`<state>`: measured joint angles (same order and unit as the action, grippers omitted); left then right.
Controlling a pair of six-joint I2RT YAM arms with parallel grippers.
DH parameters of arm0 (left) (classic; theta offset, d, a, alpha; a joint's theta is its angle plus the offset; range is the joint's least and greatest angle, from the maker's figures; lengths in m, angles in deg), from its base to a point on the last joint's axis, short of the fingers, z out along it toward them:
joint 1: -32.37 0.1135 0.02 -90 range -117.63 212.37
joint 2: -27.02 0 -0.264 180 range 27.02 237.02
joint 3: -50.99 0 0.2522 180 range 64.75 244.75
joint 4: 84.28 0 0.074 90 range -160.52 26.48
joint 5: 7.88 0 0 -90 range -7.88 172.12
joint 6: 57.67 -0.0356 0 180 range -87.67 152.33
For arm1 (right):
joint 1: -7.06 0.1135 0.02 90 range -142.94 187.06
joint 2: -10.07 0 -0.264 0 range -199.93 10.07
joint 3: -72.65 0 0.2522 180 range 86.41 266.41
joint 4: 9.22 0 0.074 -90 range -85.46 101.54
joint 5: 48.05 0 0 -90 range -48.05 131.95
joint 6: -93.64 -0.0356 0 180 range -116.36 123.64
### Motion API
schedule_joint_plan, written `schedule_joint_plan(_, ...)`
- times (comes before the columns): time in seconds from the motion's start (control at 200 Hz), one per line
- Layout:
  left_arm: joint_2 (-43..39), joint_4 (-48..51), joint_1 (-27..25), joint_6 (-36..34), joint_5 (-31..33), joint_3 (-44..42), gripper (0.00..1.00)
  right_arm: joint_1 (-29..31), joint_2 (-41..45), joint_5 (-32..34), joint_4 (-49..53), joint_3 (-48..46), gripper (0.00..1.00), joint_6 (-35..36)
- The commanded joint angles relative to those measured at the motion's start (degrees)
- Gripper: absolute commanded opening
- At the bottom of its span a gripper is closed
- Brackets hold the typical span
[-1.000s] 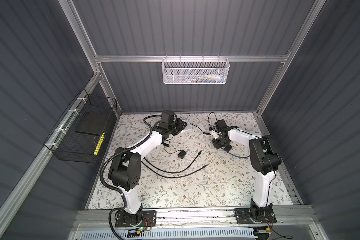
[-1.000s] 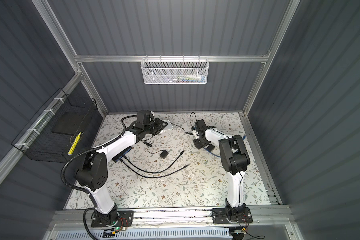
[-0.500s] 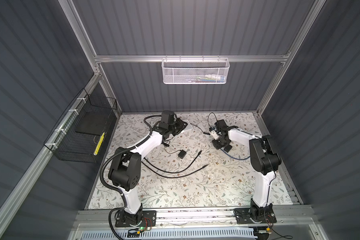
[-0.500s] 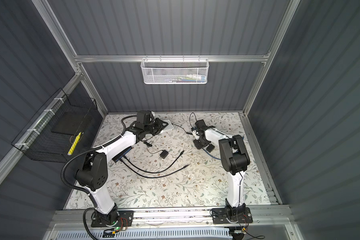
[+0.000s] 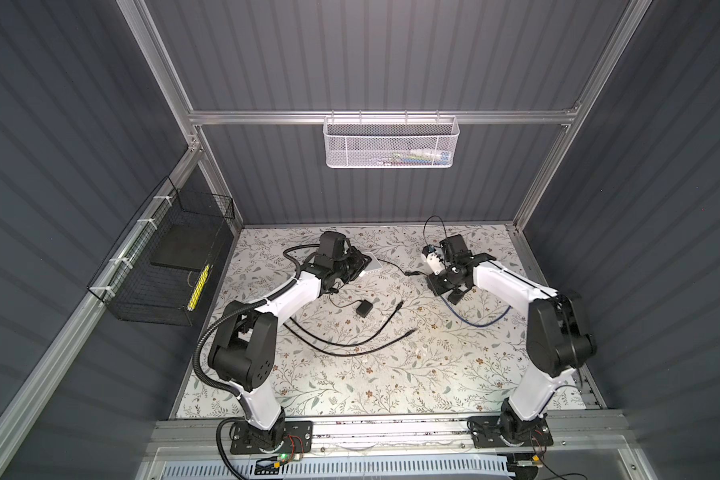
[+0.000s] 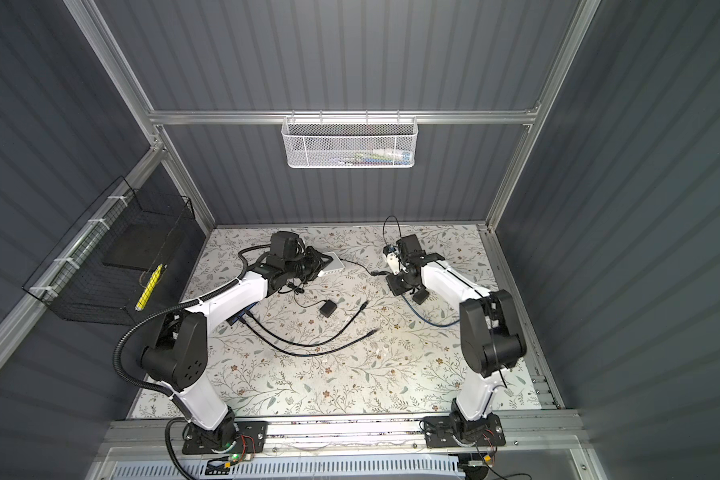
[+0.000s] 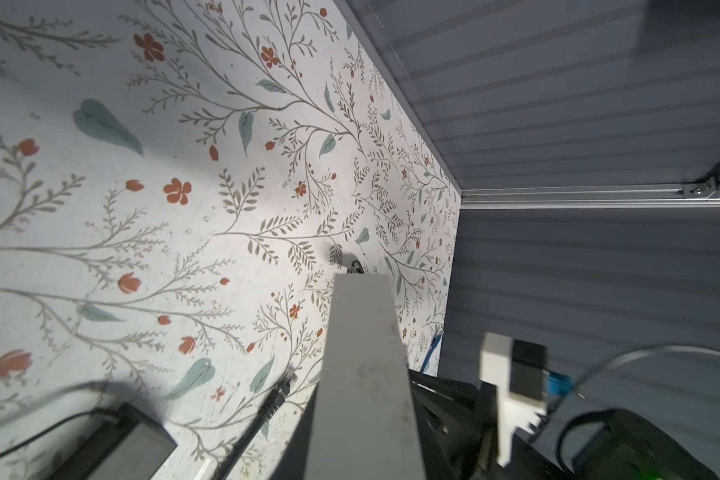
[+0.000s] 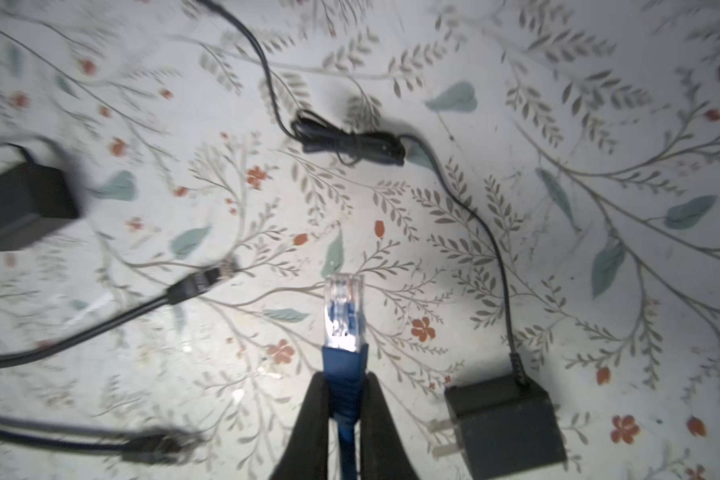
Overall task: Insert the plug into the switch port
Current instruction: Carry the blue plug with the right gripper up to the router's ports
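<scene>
- The right end effector (image 8: 344, 409) is clamped on the plug (image 8: 344, 309). Its two black fingers (image 8: 308, 432) squeeze the blue boot from both sides, and the clear tip sticks out ahead of them over the desk (image 5: 391, 374).
- The tip does not touch the desk.
- In both top views the right arm (image 5: 508, 282) reaches to the rear right part of the desk. The blue cable (image 5: 476, 323) curves away from its end across the flowered surface.
- The left end effector (image 5: 357, 267) is at the rear left and closed on the switch (image 5: 371, 264), a pale grey box whose free end points toward the middle of the desk.
- The switch and the plug are well apart, and a thin black cord runs between them.
- In the right wrist view a power adapter (image 8: 504, 419) with two prongs lies just beside the fingers. A bundled cord (image 8: 350, 143) lies beyond the plug.
- A small black box (image 5: 363, 309) sits near the middle of the desk, with two long black cables (image 5: 350, 347) in front of it.
</scene>
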<state>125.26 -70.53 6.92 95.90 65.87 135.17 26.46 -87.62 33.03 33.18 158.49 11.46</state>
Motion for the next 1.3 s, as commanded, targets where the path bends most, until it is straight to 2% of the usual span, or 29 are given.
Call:
schedule_joint_plan(0.0, -4.89, -4.02, -0.66, 3.95, 1.26, -1.14, 0.0, 3.13, 6.5, -4.8, -0.79, -4.36, 0.0, -4.71)
schedule_joint_plan(0.255, -7.79, -4.99, -5.55, 7.04, 5.03, -1.53, 0.0, 15.72, 18.93, -4.18, -8.3, -13.93, 0.0, -13.38)
schedule_joint_plan(0.375, -8.43, -5.11, -7.28, 7.14, 5.92, -2.49, 0.0, 18.49, 22.23, -5.25, -11.54, -15.03, 0.0, -16.7)
schedule_joint_plan(0.575, -10.21, -6.54, -7.42, 6.75, 5.03, -4.66, 0.0, 19.12, 23.46, -6.67, -12.92, -15.71, 0.0, -15.57)
schedule_joint_plan(0.85, -9.39, -12.91, -7.95, 6.73, 0.73, -5.52, 0.0, 19.11, 22.38, -9.68, -14.93, -14.72, 0.0, -15.09)
schedule_joint_plan(1.296, -9.04, -17.26, -8.1, 4.98, -1.84, -6.65, 0.0, 19.08, 20.74, -9.69, -15.53, -10.58, 0.0, -16.35)
